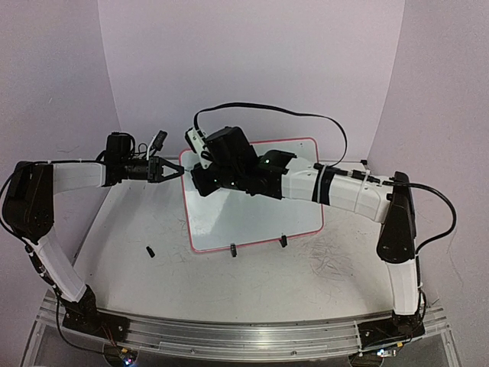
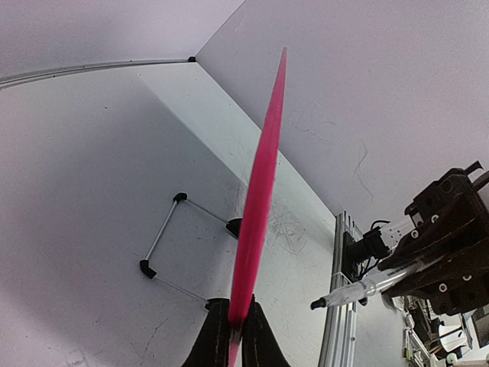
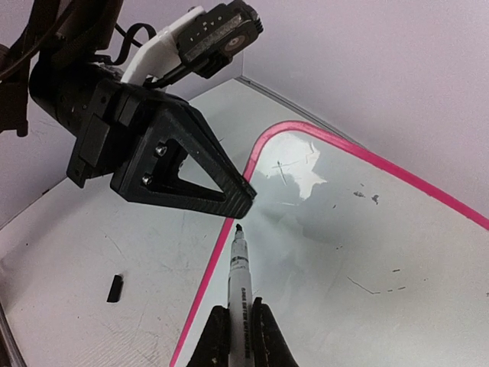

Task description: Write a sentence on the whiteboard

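**Desk:** What is given by the overhead view that the wrist cameras lack?

**Photo:** The whole layout is shown there. The whiteboard [image 1: 260, 223] is stood near the middle of the table [image 1: 321, 267], propped on its black clip feet [image 1: 233, 248]. Its left rim is clamped by the left gripper [image 1: 174, 173]. The right arm is laid across the board's upper half, so much of the writing surface is covered.

**Desk:** And what is added by the wrists?

**Photo:** From the left wrist, the board is seen edge-on as a pink strip pinched between closed fingers. The wire stand [image 2: 170, 237] is visible behind it, which cannot be seen from overhead. From the right wrist, the right gripper [image 3: 238, 325] is seen closed on a marker [image 3: 241, 279]. The marker's tip is pointed at the board close to the left rim, just below the other gripper's fingertips.

**Desk:** What cannot be settled?

**Photo:** Whether the tip is touching the surface cannot be told. Only scattered dark specks and short strokes can be made out on the board, mostly in the right wrist view. A small black piece [image 1: 150, 251] is seen lying on the table left of the board, but it is too small to be identified. Both sets of fingers are cut off by the bottom of their own frames.

**Desk:** How much room is left?

**Photo:** Scuffed table is left open in front of the board and to its right. The backdrop [image 1: 252, 61] is set close behind the far edge, and a black cable [image 1: 306, 115] is looped above it.
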